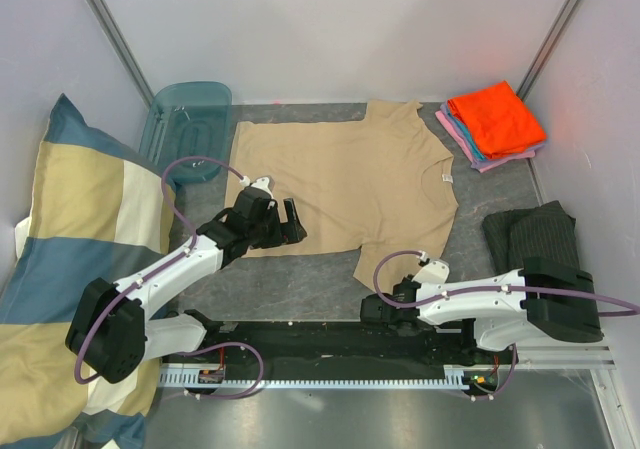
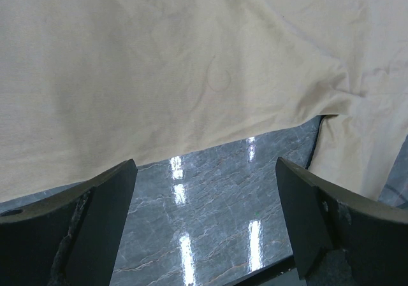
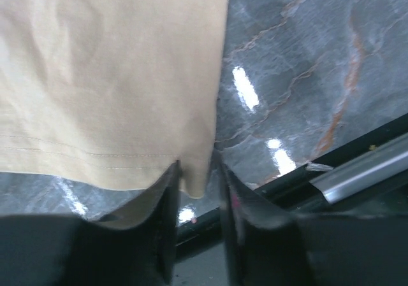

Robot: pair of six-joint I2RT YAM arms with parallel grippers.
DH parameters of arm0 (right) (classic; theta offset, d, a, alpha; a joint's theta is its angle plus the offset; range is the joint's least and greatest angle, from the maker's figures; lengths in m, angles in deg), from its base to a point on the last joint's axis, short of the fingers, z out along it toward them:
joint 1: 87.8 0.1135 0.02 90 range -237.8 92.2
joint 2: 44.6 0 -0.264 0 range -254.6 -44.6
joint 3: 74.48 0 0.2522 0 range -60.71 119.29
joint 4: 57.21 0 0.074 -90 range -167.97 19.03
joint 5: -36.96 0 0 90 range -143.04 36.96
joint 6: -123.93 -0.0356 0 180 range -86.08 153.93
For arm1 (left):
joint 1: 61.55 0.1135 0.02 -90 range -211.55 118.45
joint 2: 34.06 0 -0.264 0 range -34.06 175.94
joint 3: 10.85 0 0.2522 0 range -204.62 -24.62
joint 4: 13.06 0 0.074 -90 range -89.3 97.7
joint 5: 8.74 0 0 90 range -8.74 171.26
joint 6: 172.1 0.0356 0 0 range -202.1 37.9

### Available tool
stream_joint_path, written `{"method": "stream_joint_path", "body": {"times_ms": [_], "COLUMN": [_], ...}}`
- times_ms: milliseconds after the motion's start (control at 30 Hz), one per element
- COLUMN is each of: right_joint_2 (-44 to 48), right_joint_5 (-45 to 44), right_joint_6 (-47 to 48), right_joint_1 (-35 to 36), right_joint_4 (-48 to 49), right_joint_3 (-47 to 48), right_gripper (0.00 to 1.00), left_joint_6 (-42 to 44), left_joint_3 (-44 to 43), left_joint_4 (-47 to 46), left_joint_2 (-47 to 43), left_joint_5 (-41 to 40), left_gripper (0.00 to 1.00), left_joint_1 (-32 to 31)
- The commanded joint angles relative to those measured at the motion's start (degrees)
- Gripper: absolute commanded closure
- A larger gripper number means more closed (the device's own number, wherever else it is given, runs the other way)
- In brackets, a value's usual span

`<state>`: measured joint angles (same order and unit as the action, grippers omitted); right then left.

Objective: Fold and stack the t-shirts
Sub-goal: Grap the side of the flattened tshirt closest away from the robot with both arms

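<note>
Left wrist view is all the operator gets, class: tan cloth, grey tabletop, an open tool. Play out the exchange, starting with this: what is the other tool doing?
Observer: The right tool straddles a near corner of the tan t-shirt. I cannot confirm a firm pinch.
Operator: Are any shirts already folded?
Observer: Yes, there is a stack in the far right corner, with an orange one on top.
Operator: What is on the far left?
Observer: A big blue-and-cream checked pillow.
</note>
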<state>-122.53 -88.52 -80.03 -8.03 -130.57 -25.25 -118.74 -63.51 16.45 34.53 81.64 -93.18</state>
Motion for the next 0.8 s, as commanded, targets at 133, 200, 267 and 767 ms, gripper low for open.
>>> {"method": "stream_joint_path", "body": {"times_ms": [133,200,267,767], "right_joint_2": [0.0,0.3,0.9,2.9], "right_joint_5": [3.6,3.4,2.8,-3.9], "right_joint_6": [-13.9,-13.9,-13.9,-3.1], "right_joint_1": [0.3,0.3,0.3,0.3], "right_joint_4": [5.6,5.9,5.8,5.8], "right_joint_3": [-3.1,-3.6,-3.9,0.2], "right_gripper": [1.00,1.00,1.00,1.00], "left_joint_6": [-1.1,-1.3,-2.2,-20.8], "left_joint_3": [0.2,0.0,-0.7,-2.4], "left_joint_4": [-1.1,-0.4,2.2,26.2], "left_joint_2": [-1.0,-1.4,-1.9,-10.6], "left_joint_5": [0.4,-0.2,-4.0,-26.3], "left_gripper": [0.02,0.02,0.02,0.13], "left_joint_1": [-0.3,-0.3,-0.3,0.0]}}
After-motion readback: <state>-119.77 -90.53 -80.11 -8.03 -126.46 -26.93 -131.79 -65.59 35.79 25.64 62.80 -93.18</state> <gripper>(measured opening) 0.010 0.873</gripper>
